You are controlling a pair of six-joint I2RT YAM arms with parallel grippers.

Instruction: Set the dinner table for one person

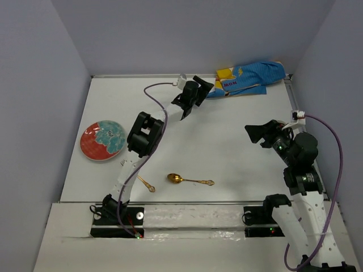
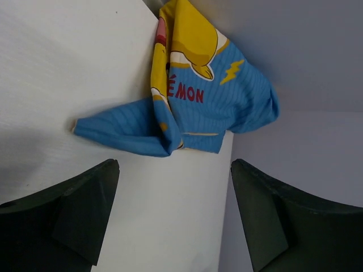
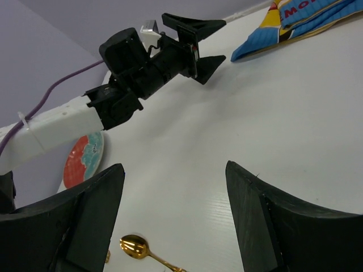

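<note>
Surface is spreading white under both arms and filling most of the top view.

Cloth is lying bunched in the far right corner. Its long axis is running along the far edge, w/ one blue corner trailing out toward centre.

Plate is sitting by the left edge, well apart from the cloth.

Left end effector is hovering w/ fingers spread wide and nothing btwn them. It's pointing at the cloth, and in its wrist view that trailing corner is lying just ahead, well left of the gap's midline.

Right end effector is also spread and empty. It's hanging mid-right, facing centre, well apart from the cloth.

Spoon is lying near the front btwn the bases, bowl left, handle right. A 2nd gold utensil is partly hiding under the left arm; type unclear.

Judging by this, the left arm is much the nearer one. The grab prob. needs a short reach fwd onto that trailing corner, closing across the fold, then a pull back along the cloth's length.
</note>
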